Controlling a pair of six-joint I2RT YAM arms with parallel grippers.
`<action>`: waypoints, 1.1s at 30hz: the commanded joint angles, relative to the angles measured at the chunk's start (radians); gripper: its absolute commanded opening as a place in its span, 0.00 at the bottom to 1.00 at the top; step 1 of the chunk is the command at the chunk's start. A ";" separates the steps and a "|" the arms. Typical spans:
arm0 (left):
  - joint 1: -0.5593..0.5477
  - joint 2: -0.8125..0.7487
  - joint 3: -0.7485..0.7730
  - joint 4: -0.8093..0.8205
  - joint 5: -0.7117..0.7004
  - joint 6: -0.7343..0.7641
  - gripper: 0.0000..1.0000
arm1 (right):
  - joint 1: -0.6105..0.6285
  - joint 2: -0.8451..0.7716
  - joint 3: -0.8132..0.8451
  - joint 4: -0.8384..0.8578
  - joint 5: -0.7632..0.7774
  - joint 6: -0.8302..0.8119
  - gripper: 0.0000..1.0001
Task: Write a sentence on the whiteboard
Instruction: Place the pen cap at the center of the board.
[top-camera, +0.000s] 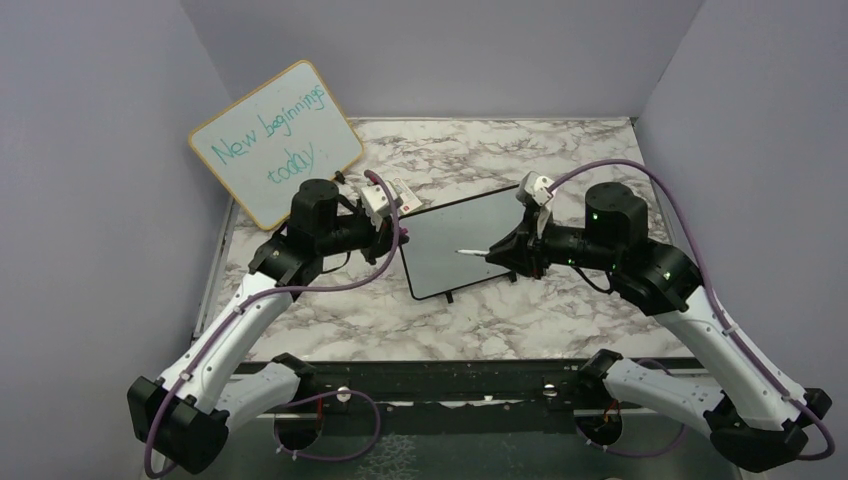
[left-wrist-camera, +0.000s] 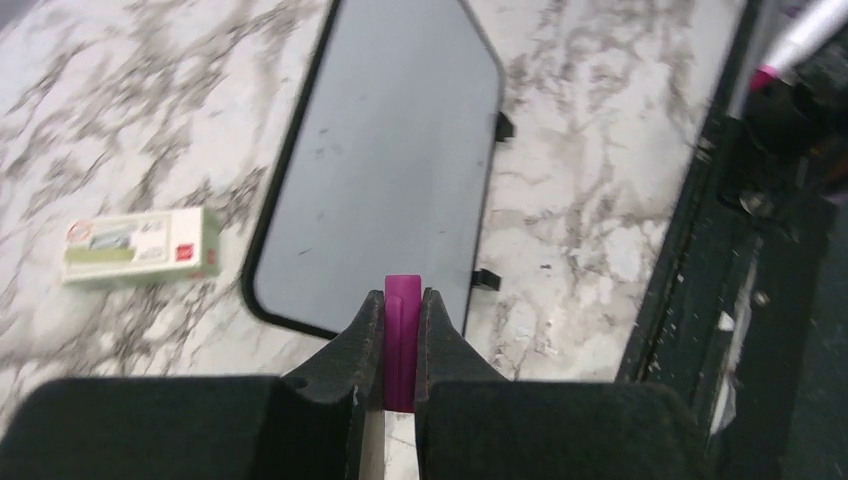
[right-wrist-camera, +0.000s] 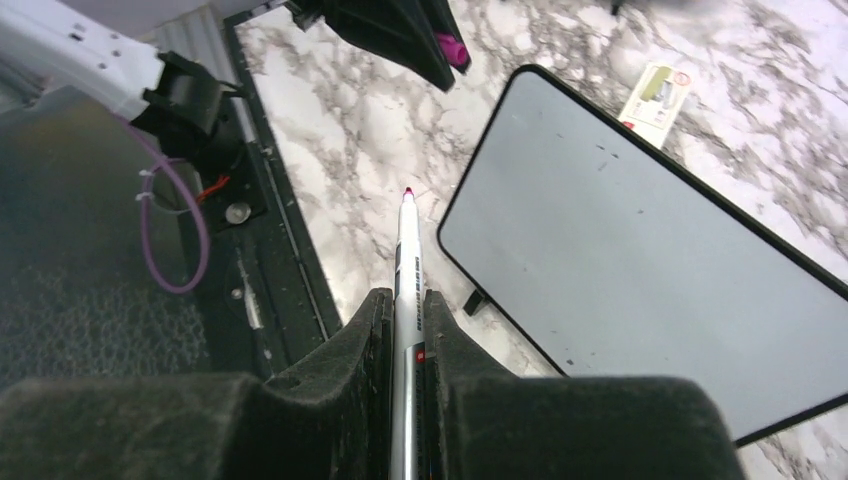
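Observation:
The whiteboard (top-camera: 455, 250) with its thin black frame lies flat on the marble table between my two arms. Its surface (left-wrist-camera: 385, 170) is blank apart from a few small specks, and no sentence shows on it. My right gripper (right-wrist-camera: 404, 295) is shut on a white marker (right-wrist-camera: 408, 250) whose bare pink tip points away from the jaws. In the top view the marker (top-camera: 470, 251) reaches over the board from the right. My left gripper (left-wrist-camera: 403, 295) is shut on the marker's purple cap (left-wrist-camera: 402, 330), just off the board's left edge (top-camera: 392, 233).
A larger wood-framed board (top-camera: 275, 140) with teal writing leans at the back left corner. A small white box (top-camera: 400, 192) lies on the marble behind the whiteboard. A black rail (top-camera: 440, 375) runs along the table's near edge. Purple walls close in three sides.

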 joint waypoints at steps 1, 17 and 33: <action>0.003 -0.017 0.043 0.033 -0.383 -0.218 0.00 | 0.001 -0.012 -0.043 0.104 0.137 0.043 0.00; 0.149 0.176 -0.098 0.075 -0.740 -0.517 0.00 | 0.001 -0.044 -0.135 0.185 0.362 0.113 0.00; 0.211 0.476 -0.192 0.271 -0.777 -0.695 0.11 | 0.002 -0.028 -0.208 0.229 0.434 0.096 0.00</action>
